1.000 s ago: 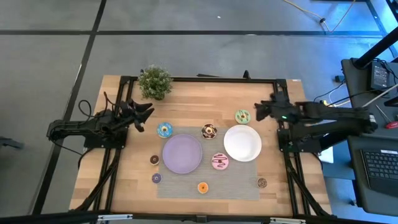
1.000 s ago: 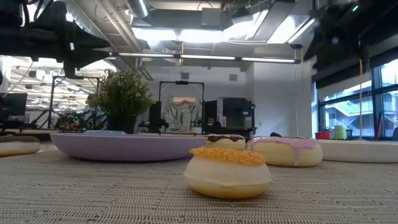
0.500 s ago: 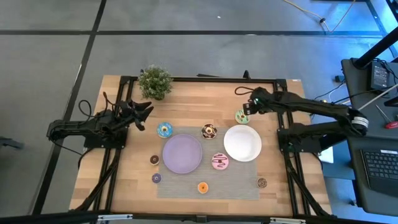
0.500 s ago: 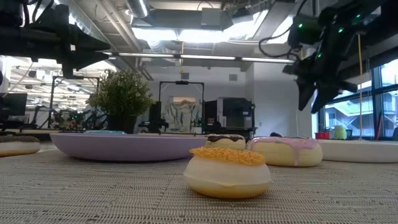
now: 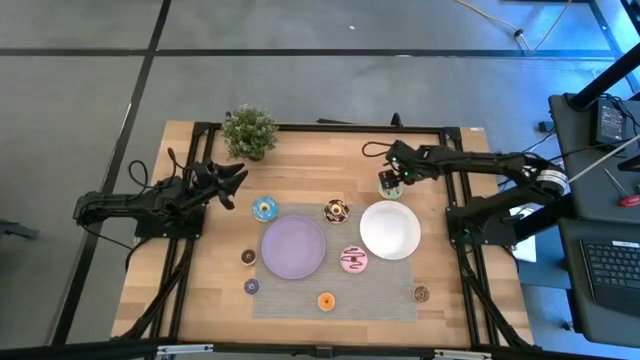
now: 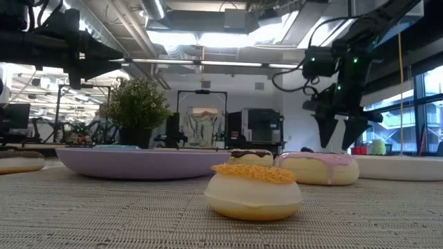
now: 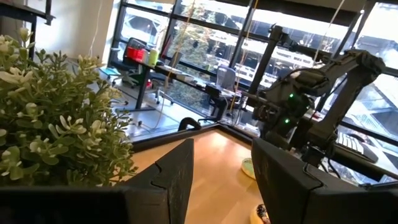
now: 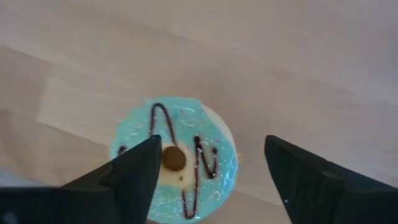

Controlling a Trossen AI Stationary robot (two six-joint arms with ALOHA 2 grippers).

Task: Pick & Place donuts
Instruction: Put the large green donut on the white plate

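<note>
High view shows your right gripper (image 5: 388,182), jaws open, now moved left over the green donut (image 5: 389,188), one of eight donuts; left gripper (image 5: 232,185) open, unmoved.

**Where everything sits on the tabletop**

Two plates (image 5: 293,247) (image 5: 390,229) lie side by side mid-tabletop (image 5: 200,290), donuts (image 5: 353,260) scattered around them. A potted plant (image 5: 249,131) stands at the far left corner. The right claw (image 5: 388,181) hangs above one donut (image 5: 389,188), behind the right-hand plate; the left claw (image 5: 236,180) waits near the plant.
</note>
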